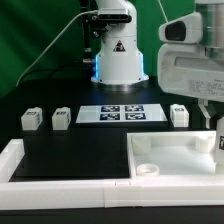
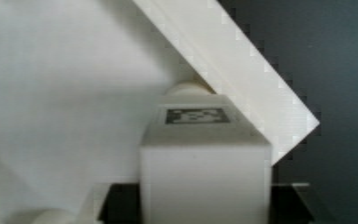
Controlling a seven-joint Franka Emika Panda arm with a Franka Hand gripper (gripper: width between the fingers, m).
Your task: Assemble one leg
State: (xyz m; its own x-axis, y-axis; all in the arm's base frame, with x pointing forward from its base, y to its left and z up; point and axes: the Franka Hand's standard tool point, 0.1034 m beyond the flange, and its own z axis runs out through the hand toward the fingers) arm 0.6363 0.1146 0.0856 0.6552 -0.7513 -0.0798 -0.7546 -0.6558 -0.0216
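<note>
My gripper (image 2: 202, 196) is shut on a white leg (image 2: 202, 160), which fills the gap between the two black fingers (image 2: 126, 200). The leg has a marker tag (image 2: 197, 115) on its far end. It hangs over the large white panel (image 2: 51, 90), close to the panel's raised rim (image 2: 229, 60). In the exterior view the gripper (image 1: 217, 132) is at the far right edge, over the right side of the panel (image 1: 175, 150), and the held leg (image 1: 219, 143) barely shows. Three more legs stand behind: two on the exterior view's left (image 1: 32, 119) (image 1: 62, 117), one on the right (image 1: 180, 114).
The marker board (image 1: 120, 113) lies in front of the robot base (image 1: 118, 55). A low white L-shaped wall (image 1: 60, 190) runs along the table's front and left. The panel has a round socket (image 1: 147, 170) near its front left corner.
</note>
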